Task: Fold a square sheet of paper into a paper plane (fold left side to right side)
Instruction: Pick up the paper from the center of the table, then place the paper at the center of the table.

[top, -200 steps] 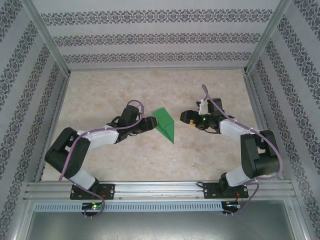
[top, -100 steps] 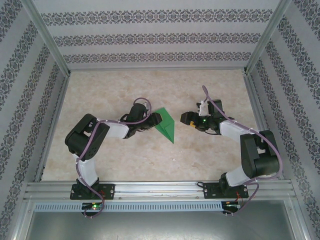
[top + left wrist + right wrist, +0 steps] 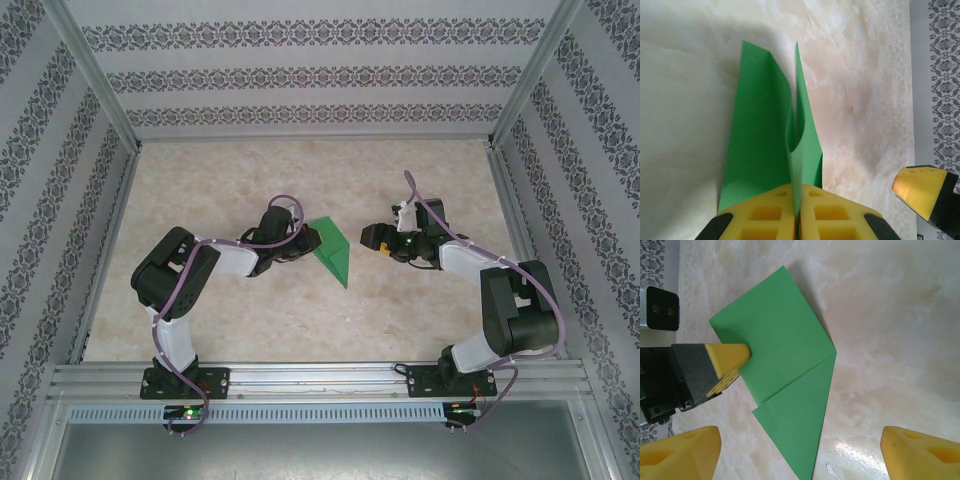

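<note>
The green sheet of paper [image 3: 331, 251] lies mid-table, folded into a pointed shape with its tip toward the near edge. In the left wrist view a flap of the paper [image 3: 760, 140] curls up off the table, and my left gripper [image 3: 796, 194] is shut on that raised edge. From above, the left gripper [image 3: 309, 240] sits at the paper's left side. My right gripper [image 3: 371, 238] hovers just right of the paper, open. Its wrist view looks down on the paper [image 3: 790, 370] between the right gripper's [image 3: 800, 445] spread fingers, with a left fingertip [image 3: 729, 356] on the paper's edge.
The marble-look tabletop [image 3: 250, 320] is bordered by patterned walls and metal frame posts [image 3: 505, 120]. An aluminium rail [image 3: 320, 378] runs along the near edge where both arm bases are bolted.
My left arm pushed forward to the paper's left edge and its jaws closed on the raised flap. The right gripper barely moved.
</note>
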Controlling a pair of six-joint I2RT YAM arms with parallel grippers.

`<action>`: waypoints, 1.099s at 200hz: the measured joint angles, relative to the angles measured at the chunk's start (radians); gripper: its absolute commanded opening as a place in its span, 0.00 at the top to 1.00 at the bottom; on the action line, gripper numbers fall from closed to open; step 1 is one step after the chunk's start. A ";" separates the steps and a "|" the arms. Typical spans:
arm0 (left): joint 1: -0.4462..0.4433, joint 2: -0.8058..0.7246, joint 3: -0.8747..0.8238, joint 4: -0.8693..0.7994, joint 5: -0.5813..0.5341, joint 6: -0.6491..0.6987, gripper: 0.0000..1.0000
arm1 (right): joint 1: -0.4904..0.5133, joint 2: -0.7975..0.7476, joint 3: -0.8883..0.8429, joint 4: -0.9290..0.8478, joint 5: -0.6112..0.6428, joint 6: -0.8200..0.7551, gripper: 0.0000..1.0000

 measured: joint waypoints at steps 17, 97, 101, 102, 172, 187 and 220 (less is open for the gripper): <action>0.006 -0.014 -0.018 0.005 0.021 0.002 0.93 | 0.000 0.000 0.000 0.009 -0.018 -0.004 0.17; 0.053 -0.187 -0.104 0.043 0.273 0.102 0.97 | -0.006 0.004 0.000 0.078 -0.188 -0.055 0.16; 0.053 -0.193 -0.105 0.043 0.288 0.111 0.97 | -0.006 0.006 0.000 0.082 -0.197 -0.058 0.16; 0.053 -0.194 -0.105 0.043 0.291 0.112 0.97 | -0.005 0.007 0.000 0.082 -0.198 -0.059 0.16; 0.053 -0.217 -0.125 0.080 0.476 0.180 0.97 | 0.055 0.093 0.000 0.127 -0.313 -0.082 0.16; 0.053 -0.215 -0.126 0.097 0.489 0.178 0.97 | 0.071 0.100 0.001 0.134 -0.327 -0.079 0.19; 0.053 -0.187 -0.126 0.125 0.500 0.169 0.97 | 0.089 0.101 0.012 0.142 -0.355 -0.071 0.31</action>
